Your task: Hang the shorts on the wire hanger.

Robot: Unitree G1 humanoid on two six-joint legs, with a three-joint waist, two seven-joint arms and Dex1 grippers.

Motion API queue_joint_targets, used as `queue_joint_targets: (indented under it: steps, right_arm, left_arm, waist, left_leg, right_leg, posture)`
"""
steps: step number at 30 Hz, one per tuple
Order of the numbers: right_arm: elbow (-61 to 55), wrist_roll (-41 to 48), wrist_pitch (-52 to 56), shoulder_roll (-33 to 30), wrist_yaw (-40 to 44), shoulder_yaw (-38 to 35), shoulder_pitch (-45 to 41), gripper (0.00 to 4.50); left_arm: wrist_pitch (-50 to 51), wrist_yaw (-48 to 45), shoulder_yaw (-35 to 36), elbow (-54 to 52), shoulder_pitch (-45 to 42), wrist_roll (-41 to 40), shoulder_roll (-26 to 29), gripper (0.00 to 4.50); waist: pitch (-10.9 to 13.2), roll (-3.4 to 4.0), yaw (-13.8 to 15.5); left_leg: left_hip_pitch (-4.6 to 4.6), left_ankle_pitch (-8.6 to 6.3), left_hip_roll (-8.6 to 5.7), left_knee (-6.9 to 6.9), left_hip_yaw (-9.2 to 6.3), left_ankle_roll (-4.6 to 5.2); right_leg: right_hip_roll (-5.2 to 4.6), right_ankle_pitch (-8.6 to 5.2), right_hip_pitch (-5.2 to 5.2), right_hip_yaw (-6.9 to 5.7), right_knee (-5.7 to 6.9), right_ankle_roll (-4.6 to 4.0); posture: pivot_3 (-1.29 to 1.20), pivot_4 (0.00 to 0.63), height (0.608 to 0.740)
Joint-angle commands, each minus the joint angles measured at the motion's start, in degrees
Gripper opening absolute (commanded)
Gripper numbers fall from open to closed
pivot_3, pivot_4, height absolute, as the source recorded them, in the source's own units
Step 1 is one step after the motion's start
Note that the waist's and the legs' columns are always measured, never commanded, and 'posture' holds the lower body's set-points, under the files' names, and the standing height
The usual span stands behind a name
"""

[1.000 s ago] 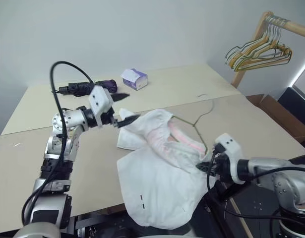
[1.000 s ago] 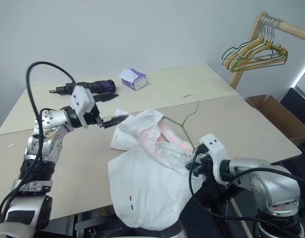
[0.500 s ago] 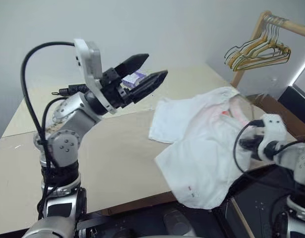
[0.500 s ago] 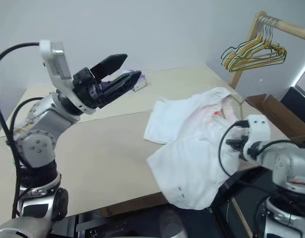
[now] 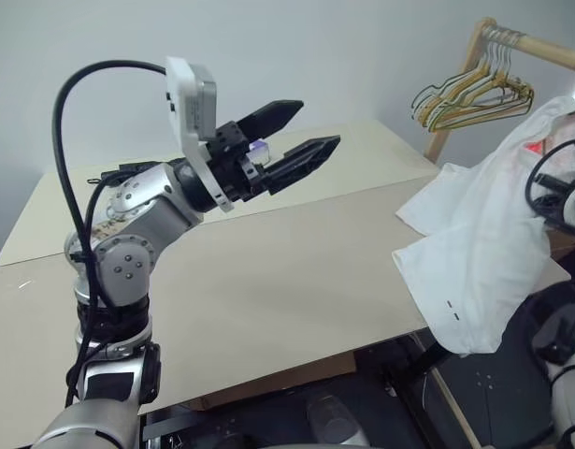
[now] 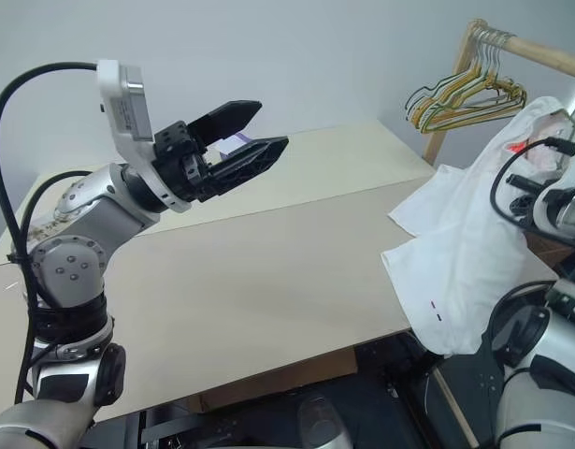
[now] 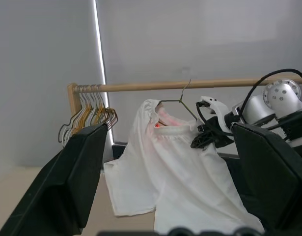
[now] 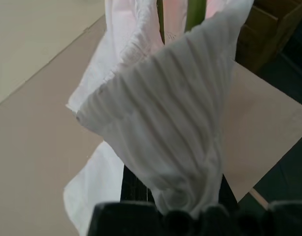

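Where it hangs, shorts white, creased.

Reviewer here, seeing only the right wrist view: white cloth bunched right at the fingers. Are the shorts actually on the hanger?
Observer: Yes. In the left wrist view the shorts hang by the waistband from the wire hanger, up near a wooden rail.
Operator: Is the hook over the rail?
Observer: Cannot tell; its tip reaches the rail's height, and the right gripper is shut on the shorts below.
Operator: And the left arm?
Observer: The left gripper is open and empty, raised above the table.
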Motion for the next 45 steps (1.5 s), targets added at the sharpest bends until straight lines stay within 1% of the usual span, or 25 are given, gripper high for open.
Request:
queue_joint_targets:
  steps: [1, 5, 9, 15, 18, 19, 21, 26, 27, 29, 30, 31, 33, 36, 38, 39, 41, 45]
  right_arm:
    - [2.16, -3.34, 0.44, -2.25, -1.47, -1.25, -5.37, 0.0]
    - [8.57, -8.24, -1.38, -2.81, -4.34, -4.16, -10.6, 0.0]
    - [17.62, -11.56, -7.04, -4.77, -8.24, -9.67, -14.25, 0.0]
    - [27.67, -12.59, -13.83, -7.25, -12.08, -14.41, -14.59, 0.0]
    - [29.49, -12.06, -15.06, -7.33, -12.06, -14.7, -13.42, 0.0]
    - [29.33, -12.12, -15.48, -6.96, -11.59, -13.8, -12.09, 0.0]
    - [29.07, -12.22, -15.85, -6.14, -11.81, -13.33, -10.33, 0.0]
    - [25.66, -11.72, -14.14, -2.6, -12.53, -14.84, -6.48, 0.0]
    - [24.32, -11.99, -14.41, -1.87, -12.54, -14.15, -5.44, 0.0]
    - [21.55, -12.49, -14.97, -0.71, -12.56, -12.58, -3.74, 0.61]
    - [20.31, -12.41, -15.29, -0.38, -12.17, -11.95, -3.08, 0.8]
    - [18.79, -12.78, -16.11, -0.05, -12.24, -10.82, -2.31, 1.11]
    - [16.53, -13.23, -17.44, 0.33, -12.25, -9.37, -1.14, 1.79]
    - [11.55, -14.78, -21.4, 0.49, -11.51, -4.76, 2.37, 2.84]
    - [9.2, -14.92, -21.69, 0.93, -10.85, -3.59, 3.75, 3.46]
    - [7.8, -15.36, -22.46, 1.18, -10.65, -2.53, 4.95, 3.86]
    - [4.1, -17.11, -25.85, 2.2, -11.23, -0.17, 8.42, 4.48]
    - [-6.36, -23.51, -38.51, 6.13, -16.13, 5.45, 18.11, 4.48]
  left_arm:
    - [-1.63, -0.45, 0.41, -0.28, -0.63, 0.68, 0.42, 4.34]
    - [-2.19, -0.4, 0.54, -0.07, -0.47, 1.29, 0.4, 4.34]
    - [-2.23, -0.59, 0.77, 0.05, -0.29, 1.24, 0.59, 4.34]
    - [-2.77, -1.44, 0.55, 0.02, 0.39, 1.5, 0.9, 4.34]
    - [-3.02, -1.82, 0.47, 0.26, 0.44, 1.74, 0.98, 4.34]
    - [-3.08, -1.89, 0.44, 0.24, 0.46, 1.85, 0.94, 4.34]
    - [-3.21, -2.07, 0.43, 0.13, 0.51, 1.99, 0.89, 4.34]
    - [-3.27, -2.26, 0.54, -0.34, 1.07, 2.28, 0.92, 4.34]
    - [-3.29, -2.28, 0.55, -0.42, 1.18, 2.38, 0.94, 4.34]
    - [-3.33, -2.33, 0.53, -0.66, 1.35, 2.57, 1.05, 4.37]
    - [-3.31, -2.31, 0.55, -0.74, 1.38, 2.55, 1.07, 4.37]
    - [-3.31, -2.3, 0.56, -0.8, 1.4, 2.53, 1.09, 4.37]
    - [-3.34, -2.33, 0.59, -0.86, 1.46, 2.5, 1.13, 4.37]
    - [-3.28, -2.45, 0.48, -1.05, 1.9, 2.58, 1.24, 4.37]
    - [-3.32, -2.53, 0.35, -1.23, 2.23, 2.67, 1.32, 4.37]
    - [-3.32, -2.53, 0.32, -1.28, 2.3, 2.65, 1.35, 4.37]
    - [-3.33, -2.53, 0.3, -1.31, 2.39, 2.61, 1.42, 4.37]
    - [-3.31, -2.59, 0.34, -1.36, 2.43, 2.61, 1.7, 4.37]
  waist:
    - [0.0, 0.0, 0.0]
    - [0.0, 0.0, 0.07]
    - [0.02, 0.01, 0.11]
    - [0.07, -0.02, -0.05]
    - [0.11, -0.09, -0.31]
    - [0.13, -0.12, -0.32]
    - [0.14, -0.13, -0.33]
    - [0.12, -0.12, -0.88]
    - [0.13, -0.13, -0.95]
    - [0.12, -0.16, -1.08]
    - [0.12, -0.16, -1.18]
    - [0.12, -0.16, -1.22]
    - [0.12, -0.13, -1.27]
    - [0.11, -0.11, -1.22]
    - [0.11, -0.1, -1.28]
    - [0.11, -0.1, -1.36]
    - [0.11, -0.11, -1.4]
    - [0.09, -0.07, -1.4]
  left_leg:
    - [-0.01, 0.0, 0.0, 0.0, 0.0, 0.0]
    - [0.01, 0.0, 0.0, 0.0, 0.01, 0.0]
    - [0.03, -0.02, -0.01, 0.0, 0.02, 0.02]
    - [0.36, -0.15, 0.01, -0.01, 0.1, 0.17]
    - [0.52, -0.2, 0.02, -0.01, 0.14, 0.1]
    - [0.6, -0.25, 0.02, -0.01, 0.15, 0.03]
    - [0.88, -0.43, 0.06, -0.04, 0.15, -0.16]
    - [0.9, -0.42, 0.08, -0.04, 0.16, -0.1]
    - [0.9, -0.4, 0.09, -0.04, 0.14, -0.05]
    - [0.86, -0.34, 0.08, -0.04, 0.13, 0.07]
    - [0.85, -0.29, 0.07, -0.04, 0.14, 0.19]
    - [0.85, -0.28, 0.07, -0.04, 0.14, 0.24]
    - [0.85, -0.27, 0.06, -0.04, 0.14, 0.27]
    - [0.86, -0.27, 0.06, -0.05, 0.12, 0.28]
    - [0.86, -0.28, 0.06, -0.05, 0.12, 0.27]
    - [0.86, -0.28, 0.06, -0.05, 0.12, 0.27]
    - [0.87, -0.28, 0.07, -0.05, 0.12, 0.27]
    - [0.89, -0.28, 0.08, -0.06, 0.08, 0.26]
  right_leg:
    - [0.0, 0.0, 0.0, 0.0, -0.02, 0.0]
    - [0.0, 0.0, 0.05, -0.01, -0.07, 0.0]
    - [0.0, 0.0, 0.19, -0.01, -0.24, 0.01]
    - [-0.01, 0.0, 0.85, -0.05, -0.83, 0.05]
    - [-0.02, 0.01, 1.08, -0.05, -0.92, 0.07]
    - [-0.02, 0.01, 1.17, -0.05, -0.93, 0.07]
    - [-0.02, 0.01, 1.53, -0.09, -1.05, 0.07]
    - [-0.01, 0.12, 1.66, -0.1, -1.37, 0.14]
    - [-0.01, 0.15, 1.69, -0.1, -1.44, 0.18]
    - [-0.01, 0.18, 1.69, -0.11, -1.54, 0.24]
    - [-0.02, 0.19, 1.69, -0.1, -1.56, 0.25]
    - [-0.02, 0.2, 1.69, -0.09, -1.58, 0.26]
    - [-0.03, 0.21, 1.68, -0.07, -1.58, 0.28]
    - [-0.02, 0.2, 1.68, -0.08, -1.57, 0.28]
    - [-0.03, 0.2, 1.68, -0.07, -1.57, 0.28]
    - [-0.03, 0.21, 1.68, -0.07, -1.57, 0.29]
    - [-0.02, 0.22, 1.68, -0.06, -1.57, 0.3]
    - [-0.02, 0.22, 1.65, -0.03, -1.53, 0.31]
  posture:
    - [-0.46, 0.0, 0.74]
    - [-0.45, 0.0, 0.74]
    - [-0.45, 0.0, 0.74]
    - [-0.45, 0.0, 0.74]
    - [-0.45, 0.0, 0.74]
    - [-0.45, 0.0, 0.74]
    - [-0.45, 0.0, 0.74]
    - [-0.45, 0.0, 0.74]
    - [-0.45, 0.0, 0.74]
    - [-0.44, 0.0, 0.74]
    - [-0.44, 0.0, 0.74]
    - [-0.44, 0.0, 0.74]
    - [-0.44, 0.0, 0.74]
    - [-0.44, 0.0, 0.74]
    - [-0.45, 0.0, 0.74]
    - [-0.45, 0.0, 0.74]
    - [-0.45, 0.0, 0.74]
    - [-0.45, 0.0, 0.74]
